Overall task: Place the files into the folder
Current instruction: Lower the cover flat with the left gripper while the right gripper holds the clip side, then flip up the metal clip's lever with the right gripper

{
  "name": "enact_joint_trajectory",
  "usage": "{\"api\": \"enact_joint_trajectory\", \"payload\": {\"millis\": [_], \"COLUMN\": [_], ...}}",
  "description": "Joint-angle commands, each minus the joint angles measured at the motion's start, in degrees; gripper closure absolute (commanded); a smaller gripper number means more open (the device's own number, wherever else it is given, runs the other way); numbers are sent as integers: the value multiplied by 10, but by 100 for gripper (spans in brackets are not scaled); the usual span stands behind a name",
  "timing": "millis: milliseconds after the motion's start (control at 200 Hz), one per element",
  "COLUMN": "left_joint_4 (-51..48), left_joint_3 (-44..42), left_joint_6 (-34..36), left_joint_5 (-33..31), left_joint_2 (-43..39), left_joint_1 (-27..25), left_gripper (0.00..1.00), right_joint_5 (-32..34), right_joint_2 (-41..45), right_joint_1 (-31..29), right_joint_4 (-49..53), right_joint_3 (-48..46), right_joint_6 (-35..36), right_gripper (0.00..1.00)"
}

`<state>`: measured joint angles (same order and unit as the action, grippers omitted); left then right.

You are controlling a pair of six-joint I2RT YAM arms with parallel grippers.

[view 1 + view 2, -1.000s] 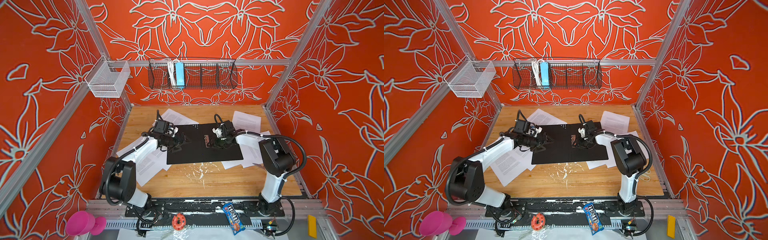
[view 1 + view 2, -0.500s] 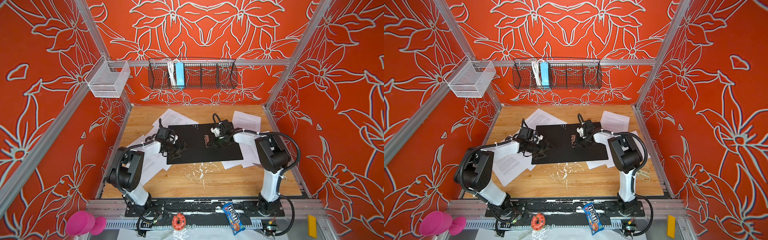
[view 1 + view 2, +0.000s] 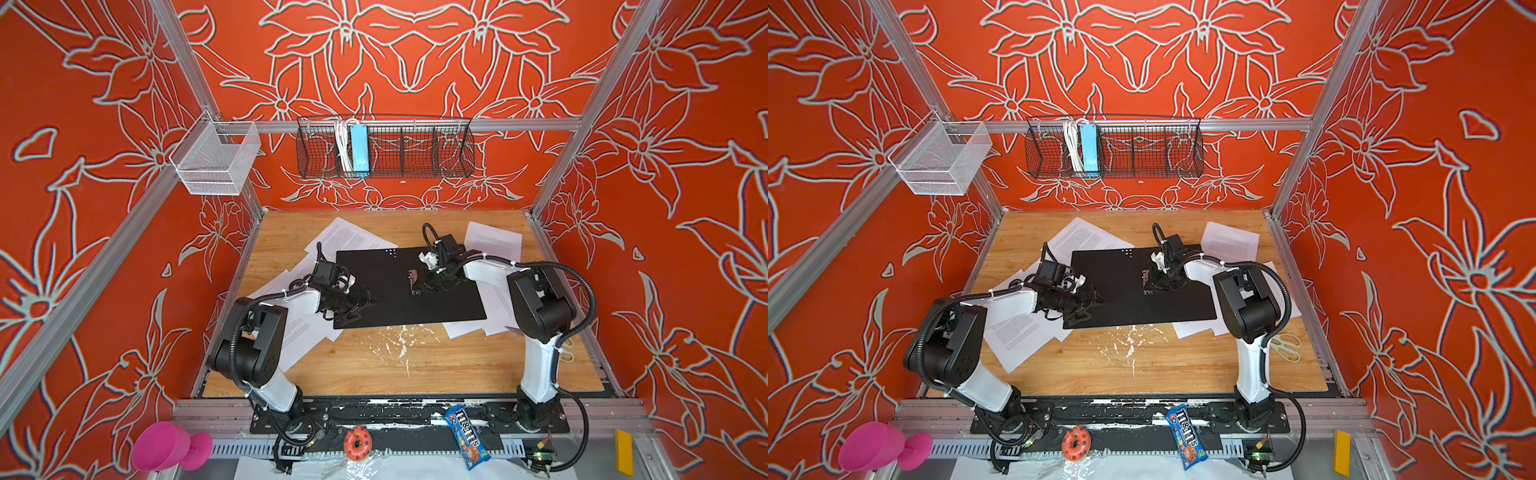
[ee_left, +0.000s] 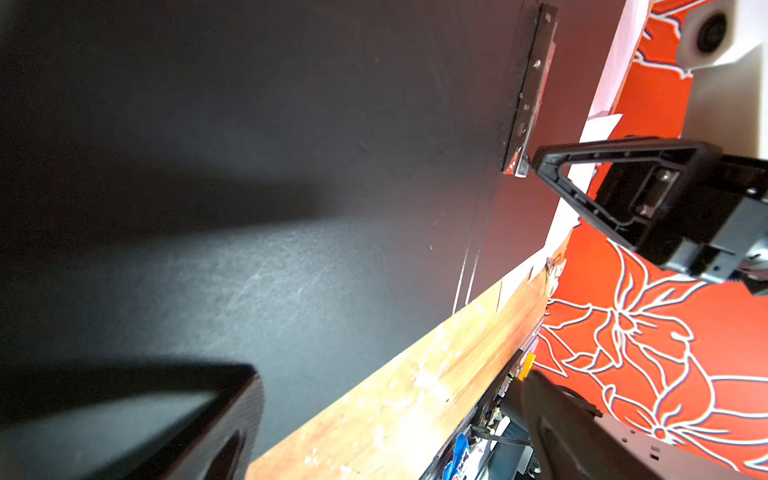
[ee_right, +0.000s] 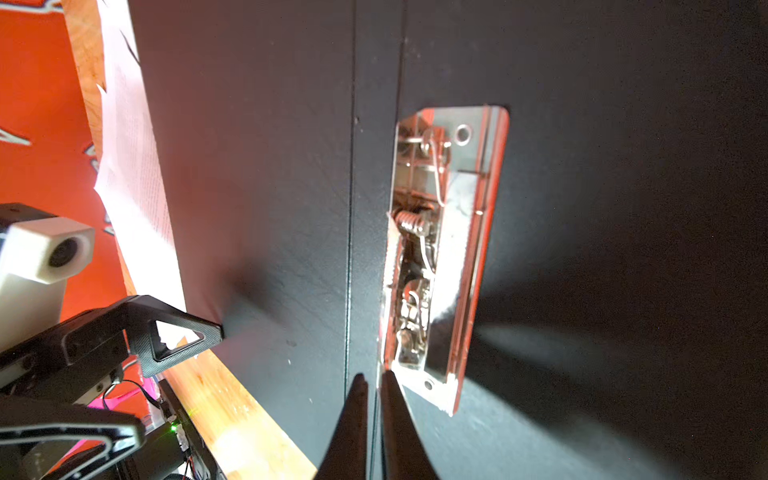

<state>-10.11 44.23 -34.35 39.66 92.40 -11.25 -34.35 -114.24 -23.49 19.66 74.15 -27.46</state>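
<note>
Thin folder (image 3: 395, 305), opened flat with its matt black inside face up, lies on the worn wooden tabletop (image 3: 395, 365) directly beneath both grippers. Right gripper (image 5: 374, 376): black jaws drawn almost together, only a hairline slit between the tips. The tips sit at the near end of the shiny metal spring clip (image 5: 440, 257) mounted beside the folder's spine crease, and one tip is against the clip's raised edge. Whether that edge is actually nipped between them cannot be told from the wrist view. In both top views this gripper (image 3: 419, 287) (image 3: 1152, 286) points down at the clip, about mid-folder. Left gripper (image 3: 359, 307): jaws spread wide, nothing between them. In the right wrist view one of its triangular black fingers (image 5: 183, 318) has its tip on the black face just inside the folder's edge, well apart from the clip. Loose white paper sheets with small black print (image 3: 494, 241) lie on the tabletop around the folder. Some poke out from under the folder edge behind the left gripper and run under that arm. Others lie beyond the right gripper toward the back wall, and more sit under the right arm, tucked beneath the folder's edge on that side.
</note>
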Motion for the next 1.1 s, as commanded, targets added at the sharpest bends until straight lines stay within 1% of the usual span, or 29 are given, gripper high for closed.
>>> {"api": "enact_joint_trajectory", "payload": {"millis": [0, 370, 565, 695, 816, 1096], "left_joint_4": [-33, -28, -29, -33, -47, -66], "left_joint_3": [-21, -24, -27, -27, -21, -12], "left_joint_6": [9, 8, 8, 10, 15, 21], "left_joint_5": [-49, -48, -49, -52, -64, -78], "left_joint_2": [10, 19, 18, 17, 20, 37], "left_joint_1": [0, 0, 0, 0, 0, 0], "left_gripper": [2, 2, 2, 2, 2, 2], "right_joint_5": [12, 11, 24, 33, 44, 78], "right_joint_2": [-13, -21, -26, -32, -39, -52], "right_joint_1": [-4, -4, -3, -3, -3, -1], "right_joint_4": [30, 34, 40, 43, 48, 53], "right_joint_3": [12, 12, 16, 16, 15, -5], "right_joint_6": [9, 13, 14, 17, 24, 34], "right_gripper": [89, 89, 89, 93, 100, 100]}}
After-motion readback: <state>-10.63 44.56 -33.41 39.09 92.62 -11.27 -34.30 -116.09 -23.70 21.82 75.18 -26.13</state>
